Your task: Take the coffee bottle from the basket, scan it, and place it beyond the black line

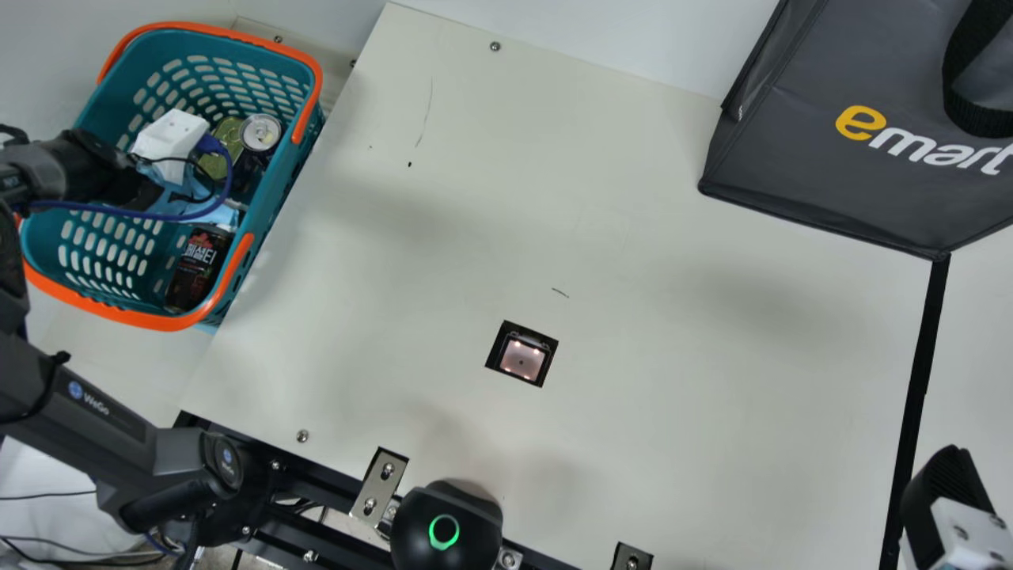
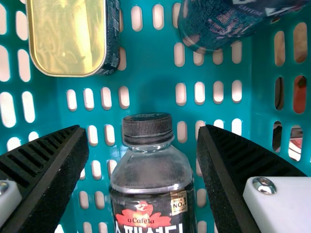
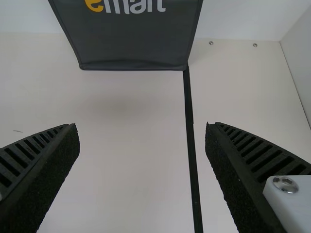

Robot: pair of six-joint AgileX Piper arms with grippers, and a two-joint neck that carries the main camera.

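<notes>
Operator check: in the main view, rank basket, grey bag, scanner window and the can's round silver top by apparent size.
1. Basket and grey bag: too alike to rank; the edge crops the bag.
2. Scanner window.
3. Can's silver top.

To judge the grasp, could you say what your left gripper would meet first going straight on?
Likely the coffee bottle, seen between the open fingers of my left gripper in the left wrist view, though its depth is unclear.

Dark bag (image 1: 799, 178); gold-ended tin (image 2: 68, 36) — near can (image 2: 218, 24).
</notes>
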